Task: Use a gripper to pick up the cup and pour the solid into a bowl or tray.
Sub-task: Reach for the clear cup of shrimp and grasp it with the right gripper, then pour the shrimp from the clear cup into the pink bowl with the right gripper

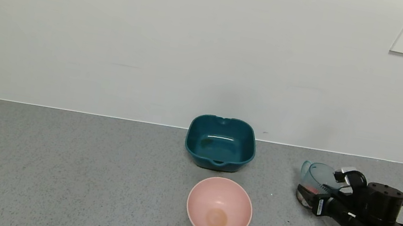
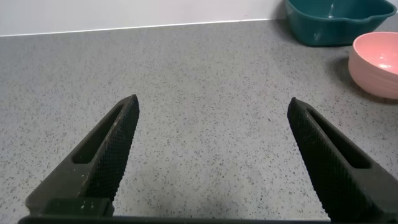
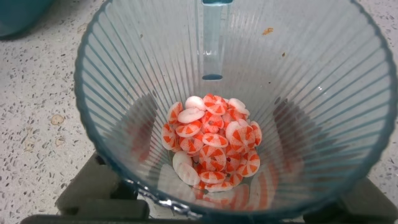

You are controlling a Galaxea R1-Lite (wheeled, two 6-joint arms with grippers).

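One cup (image 1: 317, 179) is held in the closing right claw (image 1: 312, 195); one pink bowl (image 1: 219, 208) and one teal tray (image 1: 220, 143) are seen. The left claw (image 2: 211, 155) is spread open over the desk (image 2: 205, 74).

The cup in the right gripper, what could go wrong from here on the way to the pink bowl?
1. The right gripper grips the cup low on its body; if that hold is loose, the cup may slip or tip on lifting.
2. The solid lies loose in the open cup, so an early tilt could scatter pieces on the counter.
3. The teal tray sits just behind the pink bowl; an overshoot could pour there instead.
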